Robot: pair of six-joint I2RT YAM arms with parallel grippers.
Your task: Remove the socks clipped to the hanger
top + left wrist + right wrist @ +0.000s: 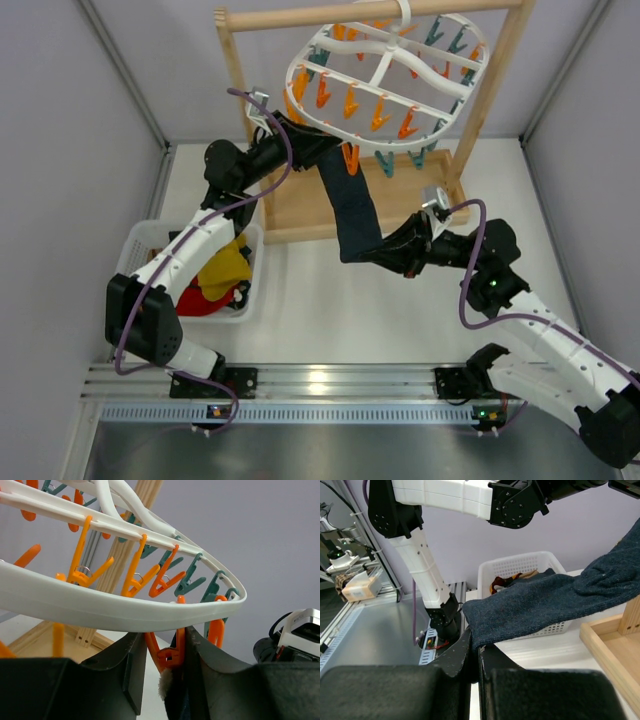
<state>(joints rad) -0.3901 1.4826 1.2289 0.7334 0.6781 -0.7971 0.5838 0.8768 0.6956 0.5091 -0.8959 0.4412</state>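
Sock: dark navy sock is hanging by its top from the near rim of the hanger and slanting down toward the right arm, pulled into a long, fairly taut strip.
Hanger: white oval hanger is dangling from the top bar of the wooden rack, tilting, with orange and teal clips hanging from its bars.
Clip: orange clip under the rim is gripping the sock's fuzzy top edge.
Left claw: left claw is reaching up under the rim, its two fingers sitting against both sides of the orange clip and pinching it.
Right claw: right claw is pinching the sock's lower end, with the fabric running out from between the pressed-together fingers in the right wrist view.
Other socks: yellow sock and red sock are lying bunched together in the basket.
Basket: white slotted basket is sitting on the bench beside the left arm.
Bench: white bench is carrying the rack's wooden base and the basket, right next to each other.
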